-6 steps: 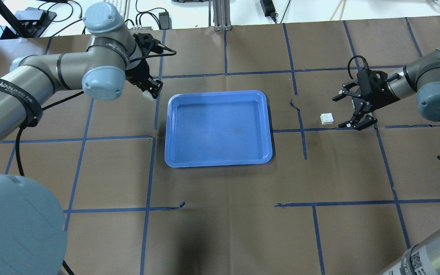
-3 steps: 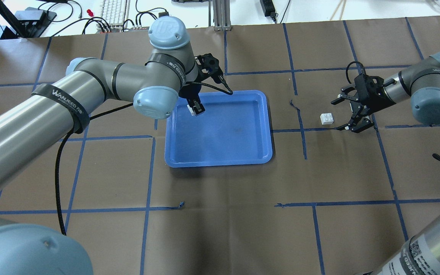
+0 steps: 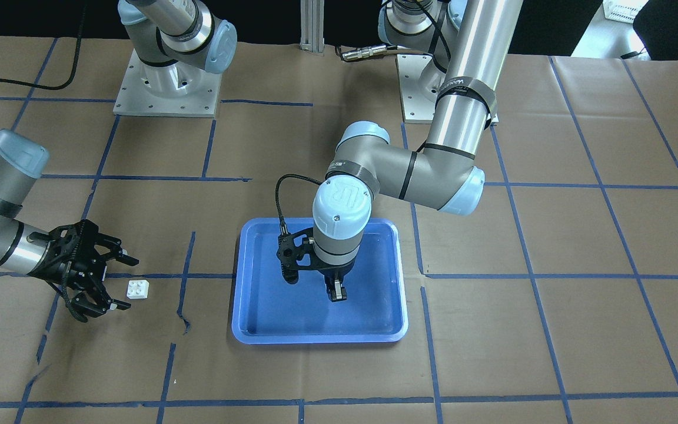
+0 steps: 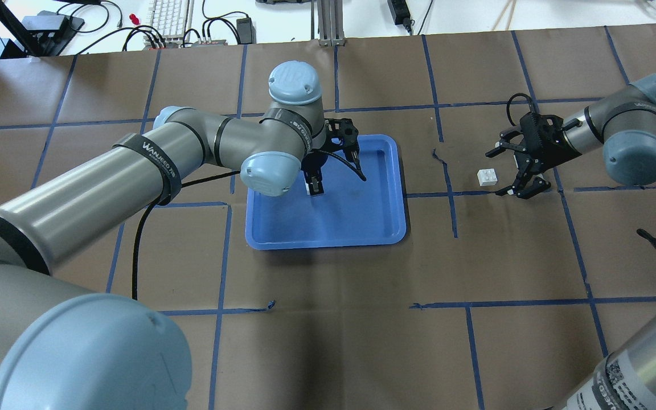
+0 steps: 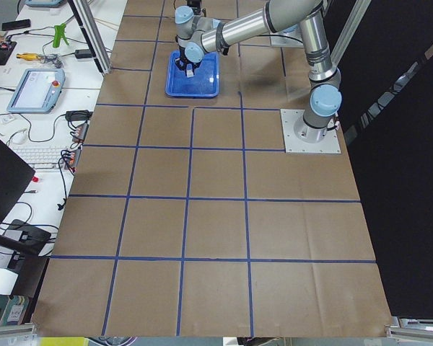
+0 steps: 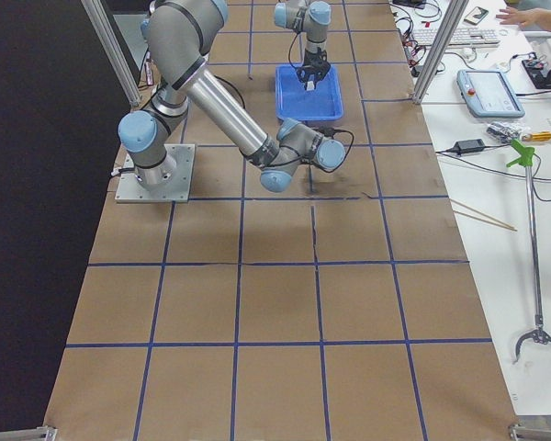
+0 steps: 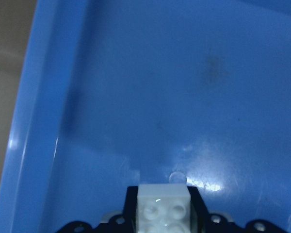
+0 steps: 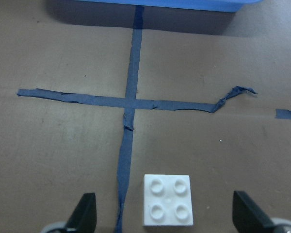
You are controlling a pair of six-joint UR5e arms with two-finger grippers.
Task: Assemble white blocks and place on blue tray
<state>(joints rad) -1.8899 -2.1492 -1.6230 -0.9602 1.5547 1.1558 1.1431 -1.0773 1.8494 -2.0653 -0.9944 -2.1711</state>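
Observation:
The blue tray (image 4: 328,242) lies mid-table; it also shows in the front view (image 3: 315,338). My left gripper (image 4: 315,187) hangs over the tray's left part, shut on a white block (image 7: 164,208) held just above the tray floor (image 7: 136,97). It points straight down in the front view (image 3: 335,292). The other white block (image 4: 487,177) lies studs-up on the brown paper right of the tray. My right gripper (image 4: 496,174) is open, its fingers (image 8: 85,216) astride that block (image 8: 167,200) without touching it; both show in the front view too: gripper (image 3: 125,284), block (image 3: 138,288).
Brown paper with blue tape lines (image 4: 453,193) covers the table. A torn tape end (image 8: 233,94) lies between the block and the tray edge (image 8: 184,4). The arm bases (image 3: 165,88) stand at the robot's side of the table.
My left arm swung right, carrying its white block from left of the tray to over the tray's inside. My right gripper crept slightly towards the lying block and stayed open.

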